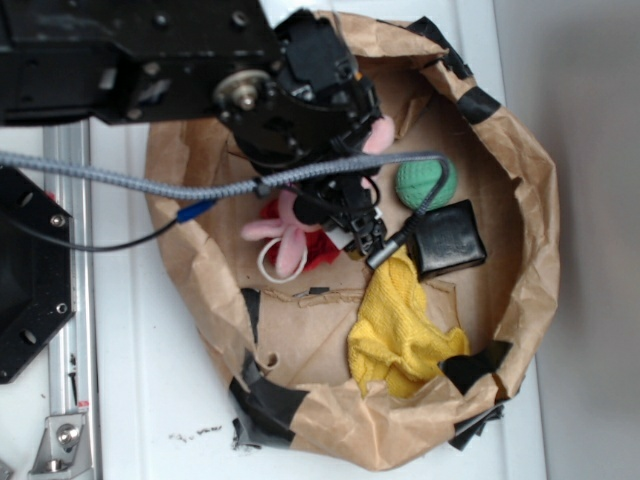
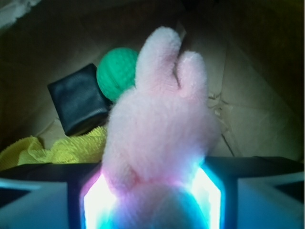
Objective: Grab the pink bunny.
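In the wrist view the pink bunny fills the gap between my gripper's two lit pads, its two rounded ends pointing away from the camera. My gripper is shut on its fluffy body. In the exterior view the bunny's pale pink limbs stick out to the left of the black gripper, and another pink bit shows at its upper right. All of this is inside a brown paper bag with a rolled-down rim. The bunny's face is hidden.
A red cloth lies under the bunny, with a white ring beside it. A green ball, a black box and a yellow cloth share the bag. Its tall taped walls surround everything.
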`<action>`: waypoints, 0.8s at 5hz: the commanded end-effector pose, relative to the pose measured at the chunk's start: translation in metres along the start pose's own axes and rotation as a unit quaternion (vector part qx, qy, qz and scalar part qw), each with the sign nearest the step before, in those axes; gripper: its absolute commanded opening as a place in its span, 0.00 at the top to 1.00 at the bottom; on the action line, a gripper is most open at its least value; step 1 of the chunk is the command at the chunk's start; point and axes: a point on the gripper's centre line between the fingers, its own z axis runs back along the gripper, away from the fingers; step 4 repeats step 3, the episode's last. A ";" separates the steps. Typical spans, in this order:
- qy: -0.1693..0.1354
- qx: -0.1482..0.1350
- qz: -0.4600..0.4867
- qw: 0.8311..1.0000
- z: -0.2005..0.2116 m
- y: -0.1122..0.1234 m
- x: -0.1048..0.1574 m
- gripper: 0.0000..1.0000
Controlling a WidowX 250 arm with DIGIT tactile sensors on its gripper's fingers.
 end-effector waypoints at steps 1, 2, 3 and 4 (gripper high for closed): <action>-0.003 0.039 -0.065 0.997 0.057 -0.033 0.009 1.00; 0.017 0.032 -0.064 0.997 0.069 -0.035 0.004 1.00; 0.013 0.034 -0.059 0.998 0.070 -0.030 0.004 1.00; 0.013 0.034 -0.059 0.998 0.070 -0.030 0.004 1.00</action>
